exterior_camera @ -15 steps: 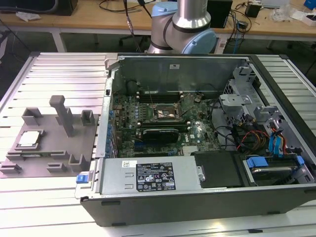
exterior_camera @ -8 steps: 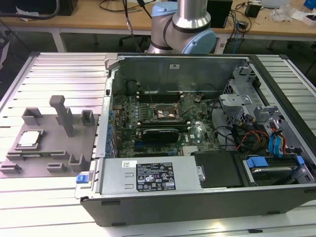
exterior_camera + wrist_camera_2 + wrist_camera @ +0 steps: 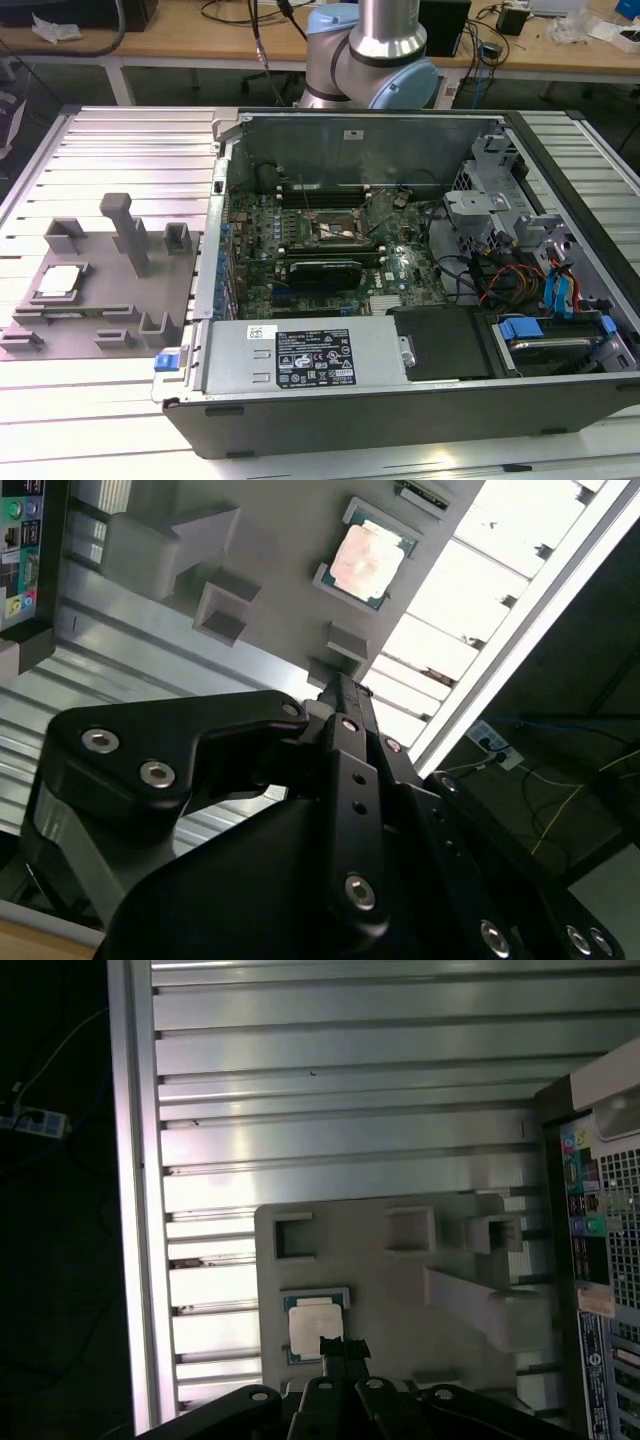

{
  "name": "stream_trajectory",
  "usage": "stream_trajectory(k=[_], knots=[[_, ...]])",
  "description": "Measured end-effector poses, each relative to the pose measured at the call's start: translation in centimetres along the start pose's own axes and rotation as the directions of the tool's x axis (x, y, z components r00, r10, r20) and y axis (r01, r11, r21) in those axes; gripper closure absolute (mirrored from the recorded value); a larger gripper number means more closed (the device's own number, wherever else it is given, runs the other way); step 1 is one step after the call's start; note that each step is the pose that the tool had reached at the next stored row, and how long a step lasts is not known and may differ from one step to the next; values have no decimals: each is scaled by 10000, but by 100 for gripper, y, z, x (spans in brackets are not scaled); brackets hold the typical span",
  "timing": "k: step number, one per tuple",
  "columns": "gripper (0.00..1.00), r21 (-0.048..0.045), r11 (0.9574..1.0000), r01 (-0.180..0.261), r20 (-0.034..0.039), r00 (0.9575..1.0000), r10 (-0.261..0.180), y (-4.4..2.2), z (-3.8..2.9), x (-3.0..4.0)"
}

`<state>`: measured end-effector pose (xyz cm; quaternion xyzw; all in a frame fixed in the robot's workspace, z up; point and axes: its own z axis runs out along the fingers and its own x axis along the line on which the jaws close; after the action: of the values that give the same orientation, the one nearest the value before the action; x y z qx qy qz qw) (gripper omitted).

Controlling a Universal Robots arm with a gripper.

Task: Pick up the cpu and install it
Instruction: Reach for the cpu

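Fingers (image 3: 331, 1348) of the black gripper (image 3: 343, 1345) are pressed together, empty, near the small square silver-topped cpu (image 3: 311, 1323) on its grey plastic plate (image 3: 400, 1280) (a clean pick likely needs them parted, squared to its edges).

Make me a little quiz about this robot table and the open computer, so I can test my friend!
1. Pick one. What does the chip lie on?
A. the grey plate
B. a wooden bench
C. a blue box

2. True or false: the chip is already inside the computer case.

3. Fill the gap: in the exterior view, the grey plate lies to the ___ of the computer case.

Key: 1 A; 2 false; 3 left.
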<state>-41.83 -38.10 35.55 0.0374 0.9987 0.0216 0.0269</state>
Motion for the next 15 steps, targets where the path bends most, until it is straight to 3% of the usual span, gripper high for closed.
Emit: stream_trajectory(k=[8,15], knots=[[89,1,10000,0,-16,10000,0,-149,237,-60],[89,2,10000,-1,-31,10000,1,-224,392,-90]])
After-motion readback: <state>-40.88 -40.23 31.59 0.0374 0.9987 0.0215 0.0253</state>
